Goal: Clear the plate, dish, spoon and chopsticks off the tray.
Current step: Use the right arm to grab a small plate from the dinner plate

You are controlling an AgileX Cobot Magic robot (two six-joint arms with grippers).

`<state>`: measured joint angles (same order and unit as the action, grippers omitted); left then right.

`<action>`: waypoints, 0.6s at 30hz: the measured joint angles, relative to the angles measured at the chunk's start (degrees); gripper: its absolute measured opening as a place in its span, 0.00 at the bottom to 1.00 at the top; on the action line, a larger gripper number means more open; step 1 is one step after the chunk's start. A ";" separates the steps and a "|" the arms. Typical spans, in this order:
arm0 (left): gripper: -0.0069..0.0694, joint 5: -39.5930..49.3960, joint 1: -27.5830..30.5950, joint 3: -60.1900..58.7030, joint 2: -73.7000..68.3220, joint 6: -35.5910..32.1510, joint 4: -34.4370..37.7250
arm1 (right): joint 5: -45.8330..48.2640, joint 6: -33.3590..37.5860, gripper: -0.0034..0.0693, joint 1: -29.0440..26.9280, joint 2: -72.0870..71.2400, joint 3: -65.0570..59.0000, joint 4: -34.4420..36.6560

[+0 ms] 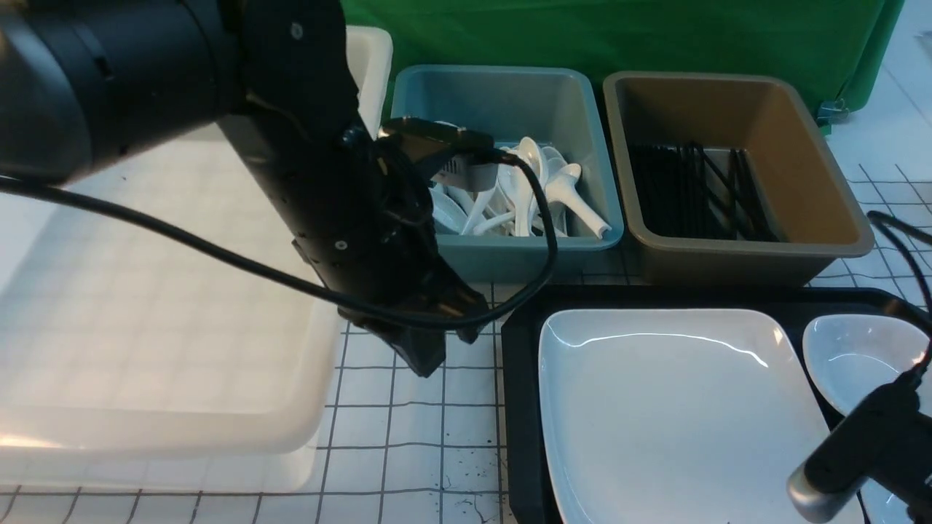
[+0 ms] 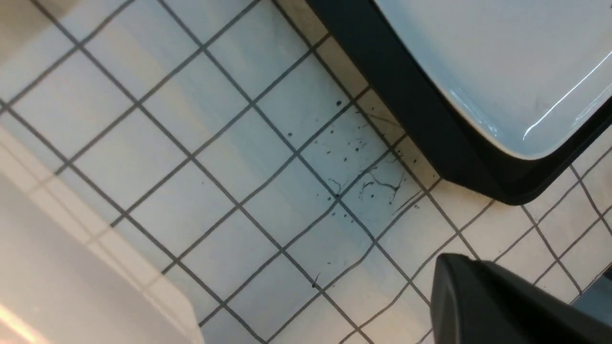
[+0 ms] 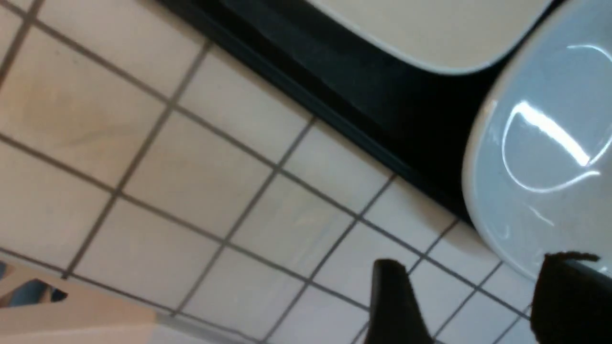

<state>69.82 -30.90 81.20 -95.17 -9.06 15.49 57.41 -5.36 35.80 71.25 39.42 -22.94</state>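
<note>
The black tray (image 1: pixel 518 393) lies right of centre with the large white plate (image 1: pixel 677 415) on it and a smaller white dish (image 1: pixel 852 356) beside the plate at the right. My left gripper (image 1: pixel 426 364) hangs shut and empty over the tiles just left of the tray; its joined tip (image 2: pixel 449 263) points at bare tiles near the tray's corner (image 2: pixel 507 191). My right gripper (image 3: pixel 478 260) is open, with one finger (image 3: pixel 569 286) in front of the dish's rim (image 3: pixel 483 215) and the other over tiles. No spoon or chopsticks show on the tray.
A blue tub (image 1: pixel 415 94) behind the tray holds several white spoons (image 1: pixel 539 189). A brown tub (image 1: pixel 801 145) to its right holds black chopsticks (image 1: pixel 692 189). A large white tub (image 1: pixel 145 327) fills the left side. My right arm (image 1: pixel 859 466) covers the tray's near right corner.
</note>
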 joint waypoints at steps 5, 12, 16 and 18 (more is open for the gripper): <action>0.09 0.07 0.05 -3.18 0.21 -0.14 2.52 | -3.27 -5.61 0.65 0.00 5.96 -0.12 -2.76; 0.09 0.13 0.05 -5.87 0.21 -0.61 5.65 | -7.45 -13.82 0.59 0.00 11.91 -2.95 -10.46; 0.09 0.13 0.05 -5.98 0.21 -1.47 6.98 | -13.37 -15.40 0.54 0.00 14.12 -4.82 -12.30; 0.09 0.13 0.05 -5.98 0.21 -1.63 6.98 | -14.70 -17.20 0.52 0.00 15.85 -5.79 -14.51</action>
<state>69.95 -30.85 75.22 -94.96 -10.70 22.47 42.71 -22.56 35.80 87.10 33.62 -37.45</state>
